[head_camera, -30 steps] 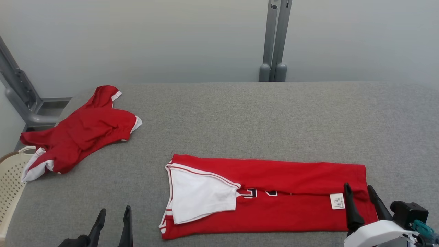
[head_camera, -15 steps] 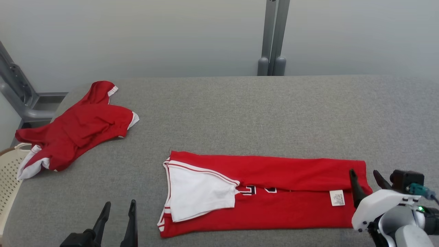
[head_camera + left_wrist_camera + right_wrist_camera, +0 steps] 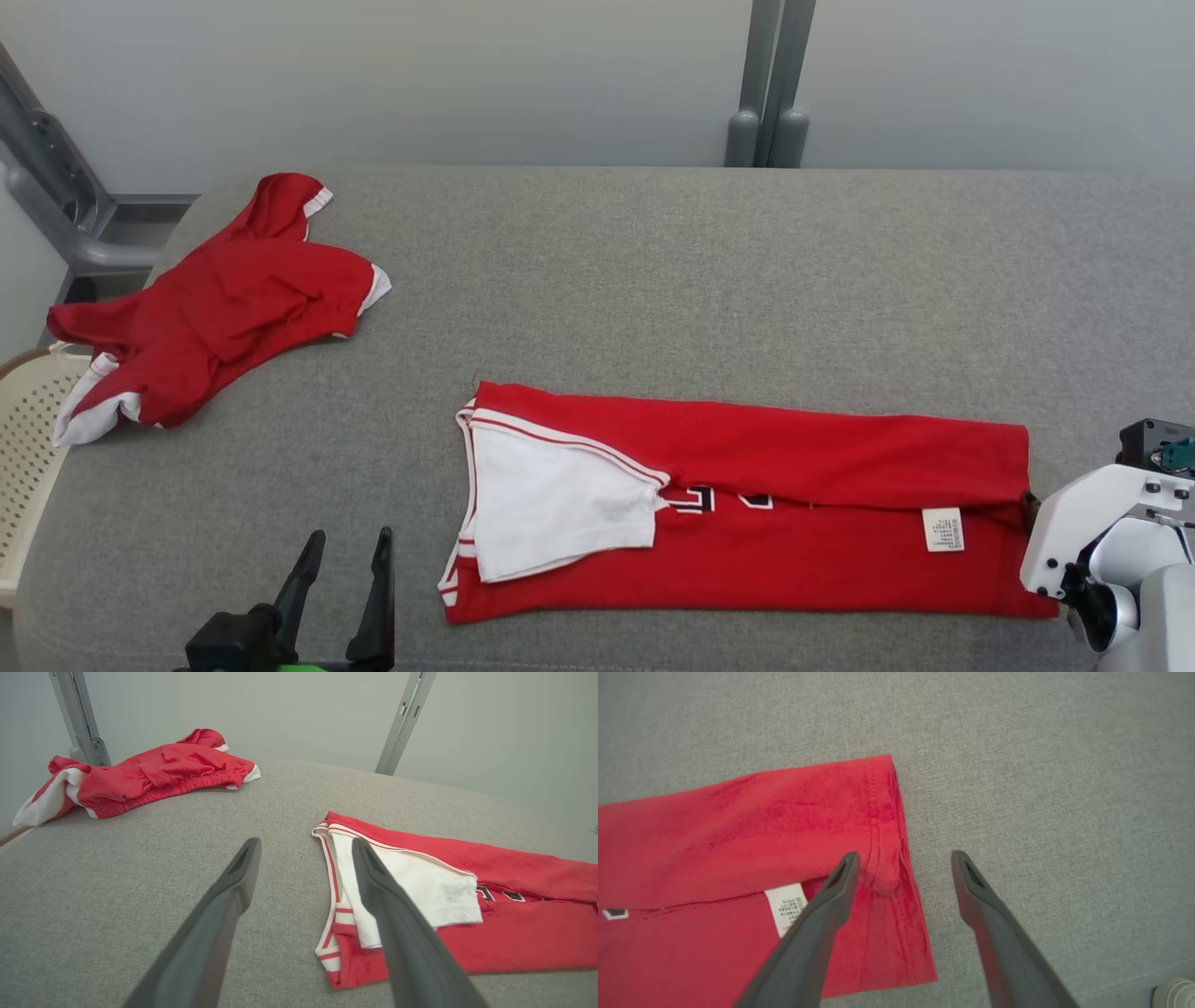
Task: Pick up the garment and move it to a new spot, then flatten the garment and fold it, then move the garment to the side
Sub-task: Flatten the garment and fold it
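The grey cloth-covered desk (image 3: 653,280) spans the head view. On its near half lies the garment (image 3: 822,569), a red jersey folded into 1 long strip running left to right, with a white panel (image 3: 551,513) edged in red-and-white trim at its left end and parts of dark lettering along the fold seam.

At the desk's far left corner a second red garment (image 3: 224,317) with white cuffs lies crumpled, well apart from the jersey. The left wrist view shows its gathered waistband, a detail the head view does not make out. Below it, past the desk's left edge, is the rim of a cream perforated basket (image 3: 23,448) – the left wrist view also catches a bit of this. 2 grey posts (image 3: 770,84) stand behind the far edge.

The left pincer (image 3: 347,537) is at the near edge, left of the jersey, its 2 fingers spread and holding nothing. In its own wrist view the right finger overlaps the white panel, but the head view shows it apart from the cloth.

The right arm's white wrist housing (image 3: 1083,523) sits at the jersey's right end and hides the fingers there. Its wrist view shows the right pincer (image 3: 905,856) released, straddling the hemmed end – 1 finger over red cloth, 1 over bare desk. Whether either touches I cannot tell.

A small white care label (image 3: 943,529) lies on the fold line, just beside that finger.
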`<state>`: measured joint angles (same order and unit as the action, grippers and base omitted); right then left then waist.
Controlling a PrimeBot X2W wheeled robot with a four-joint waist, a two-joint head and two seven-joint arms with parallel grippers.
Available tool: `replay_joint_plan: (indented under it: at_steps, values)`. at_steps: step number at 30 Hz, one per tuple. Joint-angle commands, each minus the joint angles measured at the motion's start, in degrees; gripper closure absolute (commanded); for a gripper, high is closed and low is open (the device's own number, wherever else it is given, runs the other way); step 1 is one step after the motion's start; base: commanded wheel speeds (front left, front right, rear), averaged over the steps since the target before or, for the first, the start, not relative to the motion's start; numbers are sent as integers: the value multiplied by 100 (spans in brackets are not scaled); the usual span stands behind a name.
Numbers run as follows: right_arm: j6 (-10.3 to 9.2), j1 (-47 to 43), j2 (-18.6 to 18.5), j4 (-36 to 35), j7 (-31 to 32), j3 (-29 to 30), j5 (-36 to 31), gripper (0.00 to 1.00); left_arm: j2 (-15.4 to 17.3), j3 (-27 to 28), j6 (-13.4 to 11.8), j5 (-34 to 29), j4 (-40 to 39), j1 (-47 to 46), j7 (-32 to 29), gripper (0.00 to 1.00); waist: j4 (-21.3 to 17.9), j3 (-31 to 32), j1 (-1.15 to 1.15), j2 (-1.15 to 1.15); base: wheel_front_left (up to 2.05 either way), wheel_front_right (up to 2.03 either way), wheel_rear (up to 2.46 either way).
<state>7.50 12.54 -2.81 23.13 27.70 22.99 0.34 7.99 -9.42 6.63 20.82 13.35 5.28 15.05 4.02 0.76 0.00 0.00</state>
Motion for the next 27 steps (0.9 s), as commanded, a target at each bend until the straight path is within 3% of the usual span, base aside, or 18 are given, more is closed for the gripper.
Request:
replay_joint_plan:
  at_steps: [1,11,23,24,25,26,27]
  values:
    - [-2,70,-14,39,102,44,-61,0,11,-8,31,-25,12,-137,19,0,80,-115,0,0,0,0,0]
    - [-2,176,-16,321,445,112,-73,0,22,-40,48,4,66,-276,19,0,153,-337,0,0,0,0,0]
    - [-2,441,-7,828,369,147,-7,0,101,-106,73,4,83,-462,19,0,260,-558,0,0,0,0,0]
    - [-2,462,0,869,375,155,10,9,103,-110,74,6,88,-460,19,0,263,-568,0,0,0,0,0]
    - [-2,481,1,905,370,167,19,60,101,-110,75,12,95,-456,19,0,266,-575,0,0,0,0,0]
    - [-2,483,2,924,351,184,-21,100,102,-115,76,17,100,-453,19,0,267,-578,0,0,0,0,0]
    - [-2,482,1,943,336,203,-55,100,104,-116,77,20,105,-450,19,0,269,-577,0,0,0,0,0]
